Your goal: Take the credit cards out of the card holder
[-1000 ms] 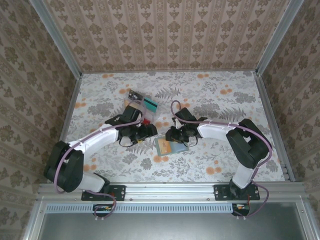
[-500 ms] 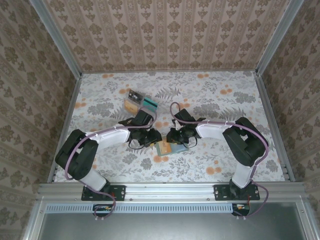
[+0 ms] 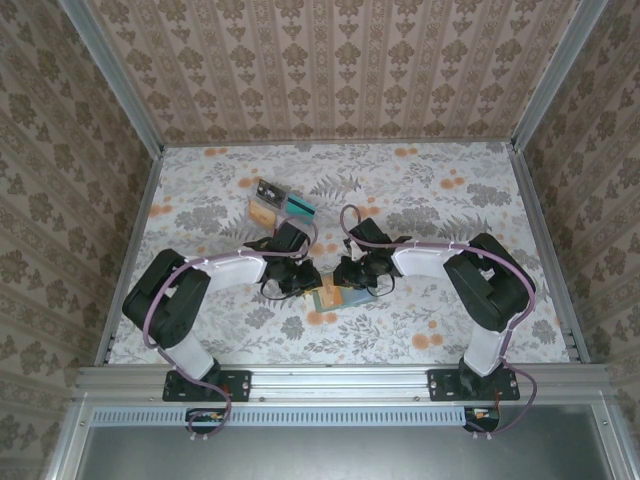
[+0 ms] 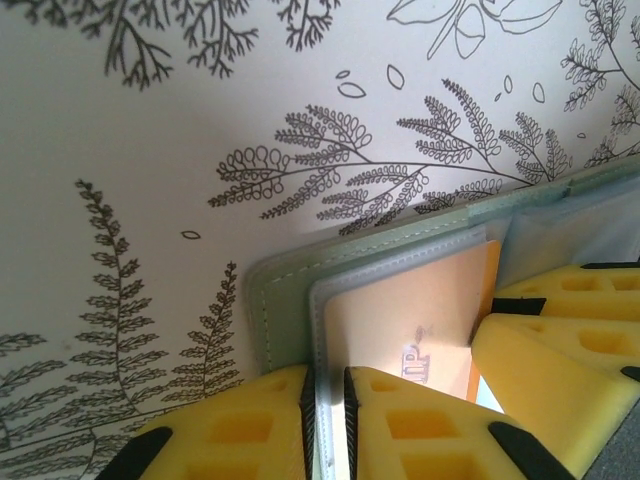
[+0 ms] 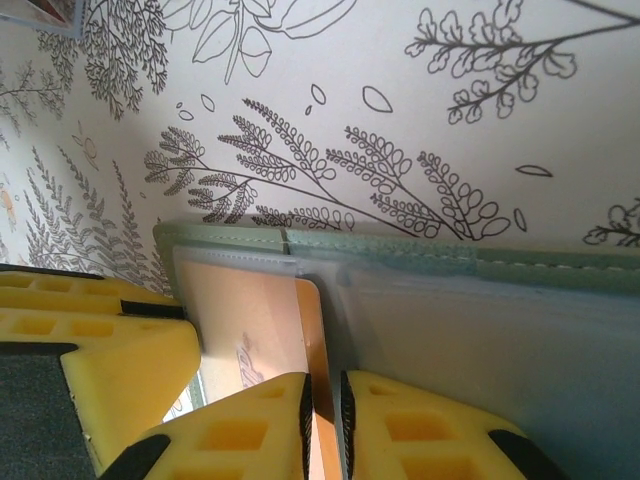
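Card holder (image 3: 328,298) open on floral table (image 3: 450,200), left gripper (image 4: 325,420) closing on its lining edge, right gripper (image 5: 323,420) closing on tan-orange credit card (image 5: 250,320), both crowding it, clear card tray (image 3: 280,208) beyond.

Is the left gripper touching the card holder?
Touching. In the left wrist view, the left gripper has its jaws closing on the pale lining edge of the card holder, with a small gap still between them.
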